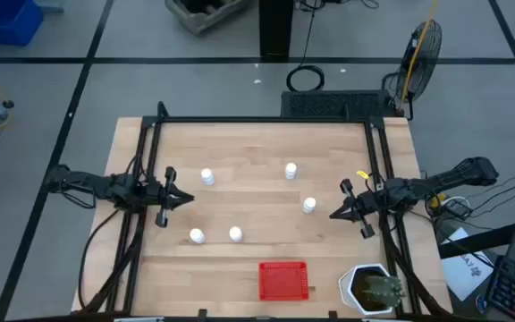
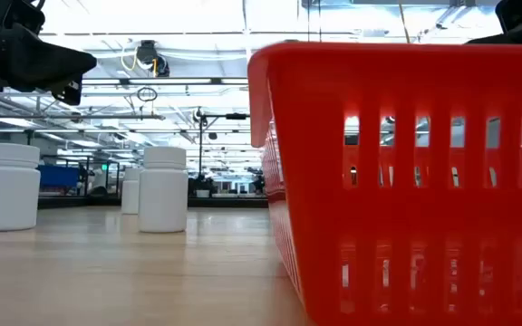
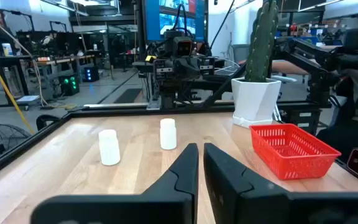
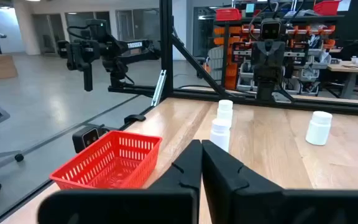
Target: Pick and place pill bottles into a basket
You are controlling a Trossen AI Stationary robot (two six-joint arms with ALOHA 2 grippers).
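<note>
Five white pill bottles stand upright on their bases on the wooden table: one at the far left (image 1: 206, 177), one at the far middle (image 1: 291, 170), one at the right (image 1: 309, 206), and two nearer the front (image 1: 197, 236) (image 1: 235, 234). The red mesh basket (image 1: 283, 280) sits on the table near the front edge and fills the right half of the low view (image 2: 406, 181). My left gripper (image 1: 186, 199) is shut and empty above the table's left side. My right gripper (image 1: 333, 216) is shut and empty at the right, close to the right-hand bottle (image 4: 220, 134).
A white octagonal pot with a green plant (image 1: 369, 288) stands at the front right corner beside the basket. A black frame rail (image 1: 266, 119) runs along the table's far edge and sides. Bare wood (image 1: 257, 210) lies between the bottles.
</note>
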